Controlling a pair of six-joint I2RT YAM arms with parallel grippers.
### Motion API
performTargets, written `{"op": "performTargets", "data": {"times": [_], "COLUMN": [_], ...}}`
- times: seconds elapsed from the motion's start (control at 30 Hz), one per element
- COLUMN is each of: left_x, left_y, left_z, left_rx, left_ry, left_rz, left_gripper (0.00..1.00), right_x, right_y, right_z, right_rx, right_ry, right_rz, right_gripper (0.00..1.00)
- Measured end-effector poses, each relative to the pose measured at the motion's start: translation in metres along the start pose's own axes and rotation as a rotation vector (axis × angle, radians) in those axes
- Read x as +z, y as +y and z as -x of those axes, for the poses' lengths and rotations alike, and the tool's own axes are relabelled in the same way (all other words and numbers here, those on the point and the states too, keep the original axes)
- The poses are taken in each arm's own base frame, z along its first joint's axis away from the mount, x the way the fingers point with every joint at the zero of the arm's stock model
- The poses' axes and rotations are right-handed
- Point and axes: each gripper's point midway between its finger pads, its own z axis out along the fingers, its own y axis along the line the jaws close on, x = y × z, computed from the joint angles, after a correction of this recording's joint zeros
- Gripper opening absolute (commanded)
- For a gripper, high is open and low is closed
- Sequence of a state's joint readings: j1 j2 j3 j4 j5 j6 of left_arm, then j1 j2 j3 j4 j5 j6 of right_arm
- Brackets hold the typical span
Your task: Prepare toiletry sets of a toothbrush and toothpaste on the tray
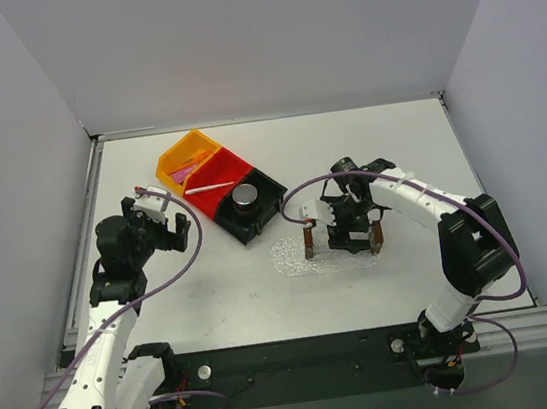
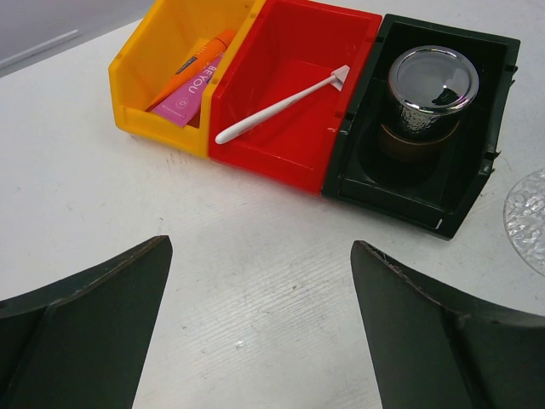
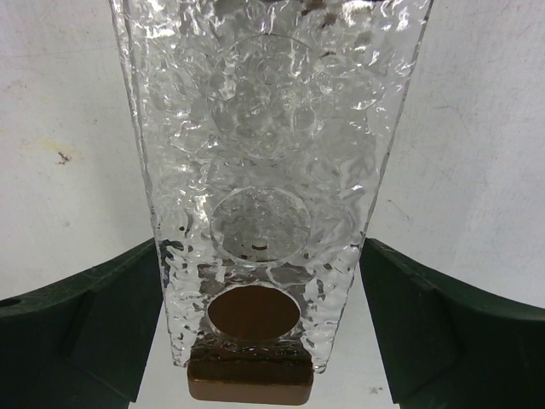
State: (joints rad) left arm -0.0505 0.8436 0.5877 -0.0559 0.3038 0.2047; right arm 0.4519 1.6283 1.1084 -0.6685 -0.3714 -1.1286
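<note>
Operator: Positions were wanted first. Where was everything found?

Observer: The toothbrush (image 2: 277, 106) was seen lying aslant in the red bin (image 2: 281, 162). The toothpaste tubes (image 2: 189, 100), one orange and one pink, were seen in the yellow bin (image 2: 157, 119) beside it. The tray (image 1: 291, 261) lay on the table (image 2: 85, 187), apart from the bins, and nothing of a set was seen on it. The left fingers (image 2: 94, 315) were spread wide above bare table, with nothing between them. The right fingers (image 3: 85, 324) flanked a clear rack (image 3: 264, 128) with brown ends, close at its sides. Whether it was gripped or let go could not be told.

Operator: And what was judged likely to go wrong?

Observer: From above, the rack appeared to stand on or over the tray, so room for the sets might be taken up. The rack might also be tipped if it were caught by the rising fingers. The toothbrush was thin and lay low in its bin, so it might be missed or jammed against a wall. The adjoining black bin (image 2: 400, 200), with its chrome-lidded jar (image 2: 433, 81), might be knocked.
</note>
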Motion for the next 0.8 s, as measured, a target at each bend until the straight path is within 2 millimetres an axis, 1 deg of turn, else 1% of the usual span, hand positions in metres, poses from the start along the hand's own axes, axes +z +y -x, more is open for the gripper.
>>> {"op": "performTargets", "data": {"times": [0.1,0.3,0.6,0.8], "left_x": [0.0,0.0,-0.0008,-0.0009], "left_y": [0.0,0.0,0.0001,0.0], "left_z": [-0.0002,-0.0002,0.0008,0.0008], "left_rx": [0.0,0.0,0.003,0.004], "left_ry": [0.0,0.0,-0.004,-0.004], "left_rz": [0.0,0.0,0.001,0.001], "left_gripper": [0.97,0.97,0.97,0.97], "right_x": [0.0,0.0001,0.0079,0.0075], "right_y": [-0.0001,-0.0003,0.0065,0.0083], "right_z": [0.0,-0.001,-0.0072,-0.0078], "right_rx": [-0.001,-0.002,-0.014,-0.029], "right_ry": [0.001,0.008,0.029,0.033], "right_rz": [-0.001,-0.003,0.008,0.003], "right_gripper": [0.86,0.8,0.74,0.71]}}
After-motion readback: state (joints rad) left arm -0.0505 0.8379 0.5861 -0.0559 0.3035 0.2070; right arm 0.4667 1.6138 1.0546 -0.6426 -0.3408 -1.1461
